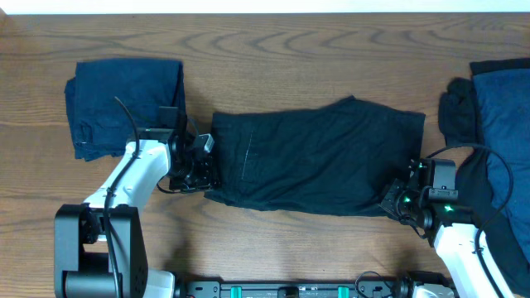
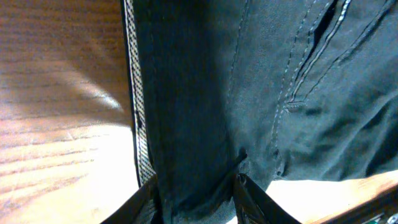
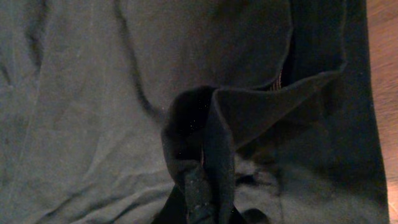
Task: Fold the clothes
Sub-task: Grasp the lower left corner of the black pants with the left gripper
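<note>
A brown wooden table (image 1: 331, 33) with wavy, looping grain filled nearly the whole overhead view. Beyond its far edge ran a thin pale strip (image 1: 265, 5), too narrow to tell wall from floor. In the left wrist view a bright patch of light (image 2: 62, 134) lay across the tabletop, with softer shade above it.

Looking like a robotics lab: showing a wood-grain bench (image 1: 273, 248), a white cabled left arm (image 1: 132, 170) and right arm (image 1: 460, 248), and a black mounting rail (image 1: 290, 290).
</note>
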`<state>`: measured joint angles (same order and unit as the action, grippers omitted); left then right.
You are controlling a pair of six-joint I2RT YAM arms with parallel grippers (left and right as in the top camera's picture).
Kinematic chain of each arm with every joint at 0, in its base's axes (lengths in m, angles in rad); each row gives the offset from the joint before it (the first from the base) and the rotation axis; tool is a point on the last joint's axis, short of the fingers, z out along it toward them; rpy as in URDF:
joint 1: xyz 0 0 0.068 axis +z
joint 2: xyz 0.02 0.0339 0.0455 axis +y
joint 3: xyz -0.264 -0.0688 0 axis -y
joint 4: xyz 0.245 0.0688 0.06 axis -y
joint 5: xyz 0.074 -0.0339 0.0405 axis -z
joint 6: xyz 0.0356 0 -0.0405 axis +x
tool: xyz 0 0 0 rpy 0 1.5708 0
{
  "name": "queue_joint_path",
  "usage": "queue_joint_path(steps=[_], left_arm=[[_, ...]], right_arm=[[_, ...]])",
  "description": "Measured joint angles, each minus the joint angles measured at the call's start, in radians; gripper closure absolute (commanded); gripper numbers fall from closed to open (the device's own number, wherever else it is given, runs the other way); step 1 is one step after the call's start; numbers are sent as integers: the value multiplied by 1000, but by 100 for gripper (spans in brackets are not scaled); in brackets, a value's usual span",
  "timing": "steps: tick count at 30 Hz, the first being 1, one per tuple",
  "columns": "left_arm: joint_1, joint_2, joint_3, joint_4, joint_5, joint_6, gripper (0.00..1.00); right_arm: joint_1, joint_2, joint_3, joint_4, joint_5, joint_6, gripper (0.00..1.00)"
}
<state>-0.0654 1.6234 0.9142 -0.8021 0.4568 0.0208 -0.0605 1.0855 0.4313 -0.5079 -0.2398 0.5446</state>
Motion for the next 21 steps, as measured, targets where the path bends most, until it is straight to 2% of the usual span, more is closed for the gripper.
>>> queue_joint_path(steps=[21], left_arm=[[0, 0, 50, -29, 1, -21, 62]], right_arm=[[0, 0, 0, 0, 0, 0, 99]])
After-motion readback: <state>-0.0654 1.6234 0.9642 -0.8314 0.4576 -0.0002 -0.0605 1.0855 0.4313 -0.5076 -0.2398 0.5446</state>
